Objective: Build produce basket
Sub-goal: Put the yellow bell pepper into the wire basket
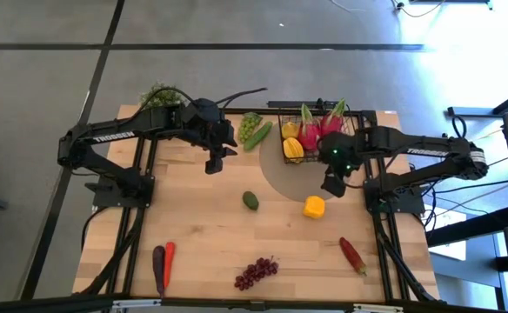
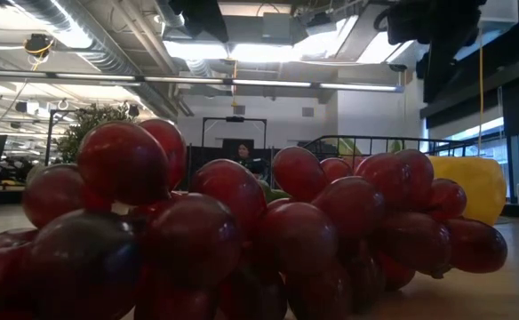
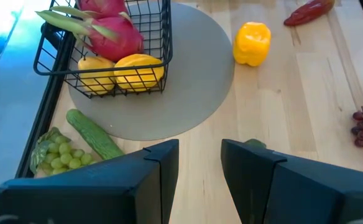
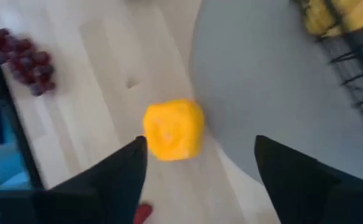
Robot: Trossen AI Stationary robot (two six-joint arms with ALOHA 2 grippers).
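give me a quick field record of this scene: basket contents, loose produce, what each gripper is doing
basket: black wire basket at the table's far edge, partly on a grey round mat
in basket: two pink dragon fruits, yellow fruits
beside basket: green grapes, cucumber
loose on table: avocado, yellow pepper, red chili, purple grapes, carrot, eggplant
left gripper: jaws open, empty, above the avocado's side
right gripper: jaws open, empty, over the yellow pepper
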